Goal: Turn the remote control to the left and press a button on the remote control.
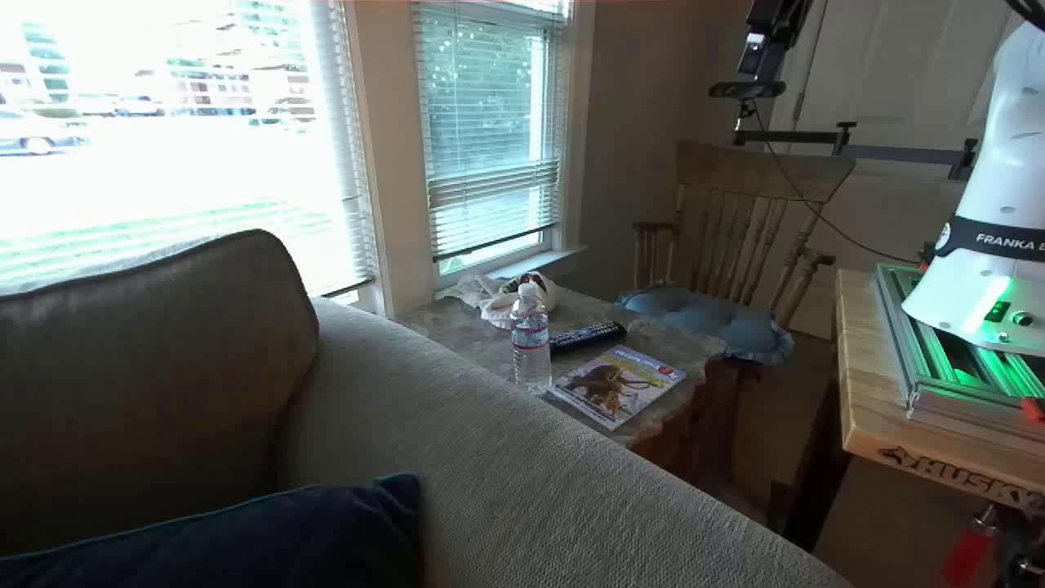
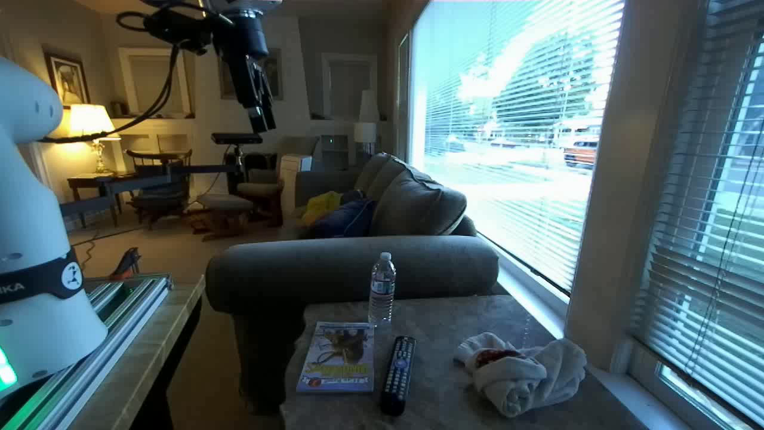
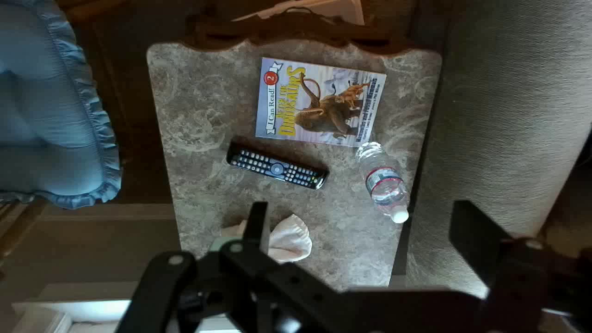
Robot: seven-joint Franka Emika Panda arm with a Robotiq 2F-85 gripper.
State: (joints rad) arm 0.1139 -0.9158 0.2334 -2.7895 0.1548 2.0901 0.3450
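Observation:
The remote control (image 3: 277, 167) is a slim black bar with rows of light buttons and a round pad in its middle. It lies flat, buttons up, on the stone-patterned table; it also shows in both exterior views (image 1: 588, 336) (image 2: 398, 373). In the wrist view it lies slightly slanted between the book and the cloth. My gripper (image 3: 361, 215) is open, its fingers wide apart with nothing between them. It hangs high above and apart from the table, pointing down, in an exterior view (image 2: 264, 124). No part of the remote is hidden in the wrist view.
A clear water bottle (image 3: 384, 182) stands upright beside a printed book (image 3: 321, 102) on the table (image 3: 199, 194). A crumpled white cloth (image 2: 522, 376) lies near the window. The sofa arm (image 2: 352, 269) borders the table; a chair with a blue cushion (image 1: 702, 318) stands nearby.

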